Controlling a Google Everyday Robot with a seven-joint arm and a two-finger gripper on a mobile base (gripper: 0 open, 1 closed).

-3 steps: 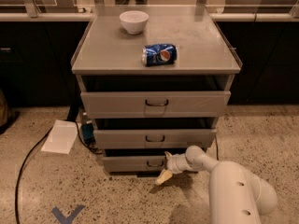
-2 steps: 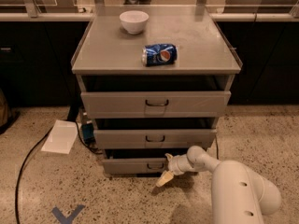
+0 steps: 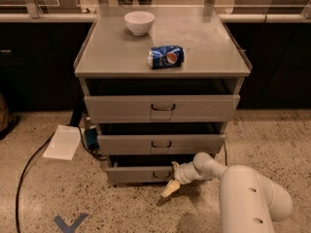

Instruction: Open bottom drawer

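Note:
The bottom drawer (image 3: 138, 174) is the lowest and shortest of three grey fronts in a grey metal cabinet (image 3: 121, 57). It has a small dark handle (image 3: 161, 174) at its centre and stands slightly pulled out. My gripper (image 3: 173, 177) reaches in from the lower right on a white arm (image 3: 248, 198). It sits just right of the handle, near the drawer front's middle. One pale finger (image 3: 169, 189) points down toward the floor.
The middle drawer (image 3: 160, 143) and top drawer (image 3: 163, 108) sit above. A white bowl (image 3: 139, 22) and a blue soda can (image 3: 165, 57) on its side rest on the cabinet top. A white paper (image 3: 62, 142) and black cable (image 3: 29, 166) lie on the floor at left.
The arm and gripper have shifted very slightly right. The drawer front has come out a little further.

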